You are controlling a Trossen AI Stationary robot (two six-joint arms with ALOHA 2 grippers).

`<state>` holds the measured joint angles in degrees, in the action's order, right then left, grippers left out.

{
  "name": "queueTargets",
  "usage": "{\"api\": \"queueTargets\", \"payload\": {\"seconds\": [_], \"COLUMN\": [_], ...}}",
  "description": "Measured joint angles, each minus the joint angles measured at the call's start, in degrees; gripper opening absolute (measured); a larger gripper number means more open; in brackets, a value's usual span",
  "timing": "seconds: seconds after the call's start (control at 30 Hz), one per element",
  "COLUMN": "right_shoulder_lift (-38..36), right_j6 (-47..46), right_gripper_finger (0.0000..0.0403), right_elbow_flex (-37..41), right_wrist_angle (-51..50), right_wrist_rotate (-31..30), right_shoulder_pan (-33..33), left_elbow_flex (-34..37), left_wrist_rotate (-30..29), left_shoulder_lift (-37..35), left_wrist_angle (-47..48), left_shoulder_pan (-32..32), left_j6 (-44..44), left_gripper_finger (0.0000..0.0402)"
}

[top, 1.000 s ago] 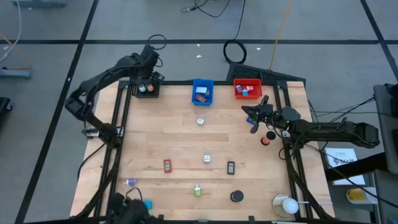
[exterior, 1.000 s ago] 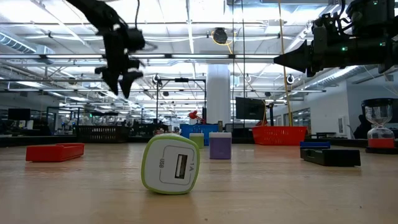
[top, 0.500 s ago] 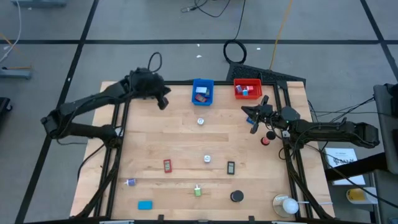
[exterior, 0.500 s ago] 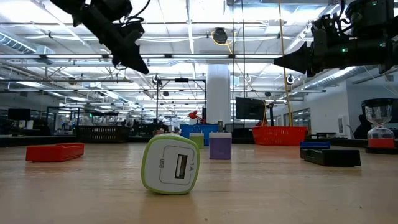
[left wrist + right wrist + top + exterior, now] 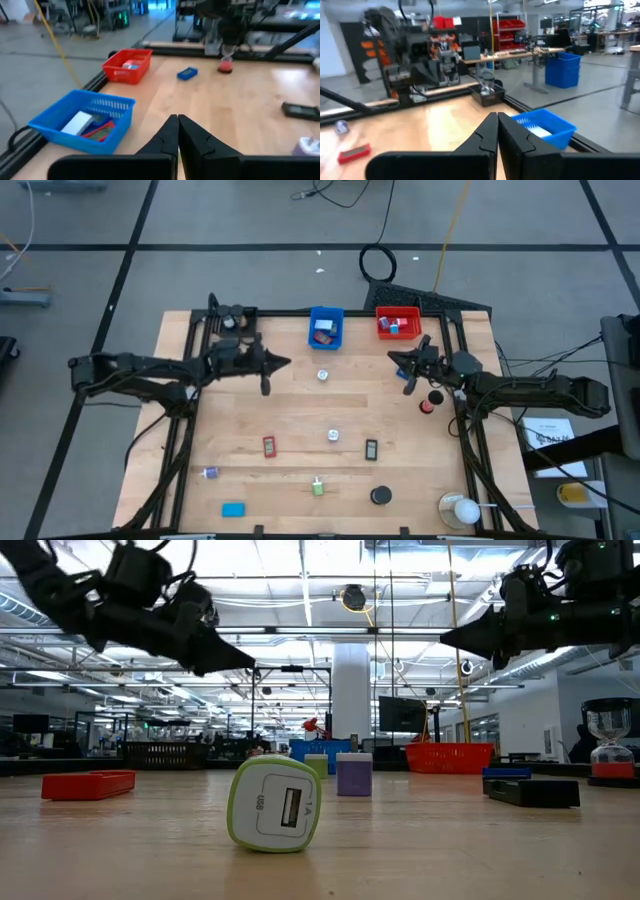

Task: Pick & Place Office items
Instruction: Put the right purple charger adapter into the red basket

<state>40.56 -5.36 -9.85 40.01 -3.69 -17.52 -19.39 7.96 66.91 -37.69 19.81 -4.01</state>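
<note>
The left claw (image 5: 287,362) is clenched with nothing between its fingers and hangs above the tabletop (image 5: 290,415) near the back, between the black bin (image 5: 236,321) and the blue bin (image 5: 325,327), pointing toward the middle. In the left wrist view its two fingers (image 5: 170,135) meet tip to tip over bare wood. The right claw (image 5: 394,357) is also clenched and empty, held above the tabletop just in front of the red bin (image 5: 398,322), its arm reaching in from the right edge. The office items lie scattered. The blue bin holds a white piece and a red one, and the red bin holds a few small pieces. A small white disc (image 5: 323,375) sits in front of the blue bin, between the two claws. A sand timer with red sand stands near the right arm. Farther forward, a red block (image 5: 268,446), a white piece (image 5: 333,436) and a black block (image 5: 371,449) stand in a loose row. Near the front edge are a purple piece (image 5: 209,473), a blue block (image 5: 233,509), a green-and-white charger (image 5: 317,487) and a black disc (image 5: 380,496). The low view shows the charger (image 5: 275,805) close up, resting on the wood with its socket facing the camera.
</note>
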Motion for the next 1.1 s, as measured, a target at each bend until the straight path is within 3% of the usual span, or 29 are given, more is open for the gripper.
{"api": "queueTargets", "payload": {"seconds": [0.1, 0.27, 0.5, 0.73, 0.93, 1.1], "right_shoulder_lift": [0.0, 0.0, 1.9, 10.4, 21.3, 29.3], "right_j6": [0.1, 0.0, -1.3, -7.3, -11.2, -13.4], "right_gripper_finger": [0.0001, 0.0001, 0.0000, 0.0000, 0.0003, 0.0030], "right_elbow_flex": [0.0, -1.2, -16.7, -30.0, -34.8, -38.1], "right_wrist_angle": [0.4, -2.7, -33.4, -55.6, -59.8, -59.6], "right_wrist_rotate": [1.0, 0.7, -8.4, -16.5, -16.5, -13.0], "right_shoulder_pan": [0.0, 0.1, 5.6, 13.9, 21.5, 27.7], "left_elbow_flex": [3.9, 6.5, 7.2, 7.2, 7.2, 7.2], "left_wrist_rotate": [-0.1, -0.5, -0.5, -0.5, -0.5, -0.5], "left_shoulder_lift": [0.9, 1.1, 1.1, 1.1, 1.1, 1.1], "left_wrist_angle": [-6.9, -7.2, -7.1, -7.1, -7.1, -7.1], "left_shoulder_pan": [-1.2, -1.9, -1.9, -1.9, -1.9, -1.9], "left_j6": [0.3, 0.0, 0.2, 0.1, 0.1, 0.2], "left_gripper_finger": [0.0006, 0.0028, 0.0037, 0.0037, 0.0037, 0.0037]}}
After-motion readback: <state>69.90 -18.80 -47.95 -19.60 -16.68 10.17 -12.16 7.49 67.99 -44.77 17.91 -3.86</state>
